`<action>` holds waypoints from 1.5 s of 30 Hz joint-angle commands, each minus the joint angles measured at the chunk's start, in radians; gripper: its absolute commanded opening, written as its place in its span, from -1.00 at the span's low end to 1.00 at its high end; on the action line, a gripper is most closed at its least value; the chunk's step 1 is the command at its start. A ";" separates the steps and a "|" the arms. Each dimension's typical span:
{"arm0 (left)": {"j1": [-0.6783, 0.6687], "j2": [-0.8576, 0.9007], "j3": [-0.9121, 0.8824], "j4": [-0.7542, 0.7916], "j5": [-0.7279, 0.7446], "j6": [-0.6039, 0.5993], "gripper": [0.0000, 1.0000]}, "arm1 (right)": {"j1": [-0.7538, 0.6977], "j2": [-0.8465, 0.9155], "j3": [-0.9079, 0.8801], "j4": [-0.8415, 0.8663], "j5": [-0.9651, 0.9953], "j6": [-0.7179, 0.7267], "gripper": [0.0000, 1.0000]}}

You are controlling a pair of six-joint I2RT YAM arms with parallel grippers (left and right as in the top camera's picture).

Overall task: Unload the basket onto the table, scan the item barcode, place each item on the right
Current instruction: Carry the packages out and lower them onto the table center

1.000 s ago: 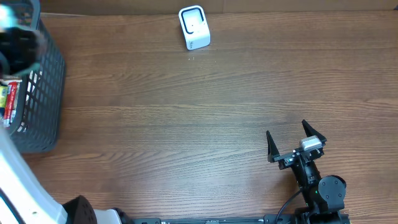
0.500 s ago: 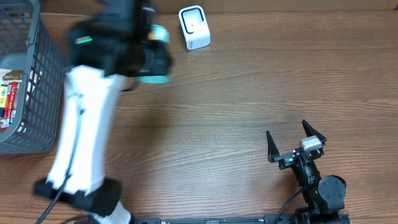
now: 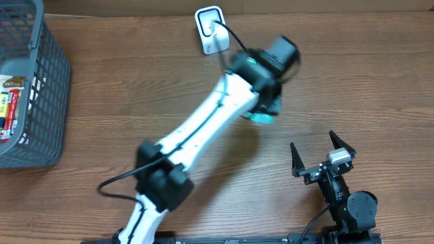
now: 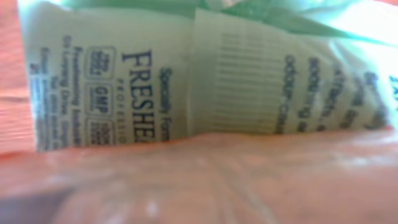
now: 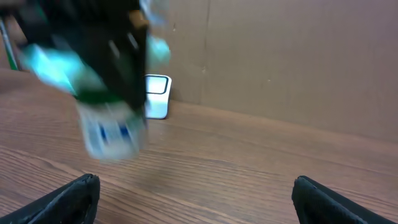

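left hand [image 3: 266, 110] clenched on teal-white pack [image 3: 261, 118] — right hand [image 3: 312, 140] spread wide, empty.

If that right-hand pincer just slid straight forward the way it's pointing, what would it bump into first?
Probably nothing soon: ahead of the open right pincer lies bare table, then the cardboard wall. The item held by the left pincer hangs left of that line, though depth is unclear.

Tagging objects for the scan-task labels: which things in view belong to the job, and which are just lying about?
In the job:
- labelled pack, gripped in the left tool
- white scanner

Lying about:
- grey basket and the items in it
- right tool, open, holding nothing
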 commanded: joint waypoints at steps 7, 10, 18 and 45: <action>-0.071 0.174 0.019 0.032 -0.057 -0.214 -0.54 | 0.002 -0.007 -0.011 0.003 -0.008 -0.001 1.00; -0.072 0.215 0.019 0.035 -0.050 -0.214 -0.52 | 0.002 -0.007 -0.011 0.004 -0.008 -0.001 1.00; -0.073 0.229 0.020 0.084 -0.004 -0.172 -0.48 | 0.002 -0.007 -0.011 0.004 -0.008 -0.001 1.00; -0.081 0.167 0.073 0.142 -0.026 -0.022 0.99 | 0.002 -0.007 -0.011 0.003 -0.008 -0.001 1.00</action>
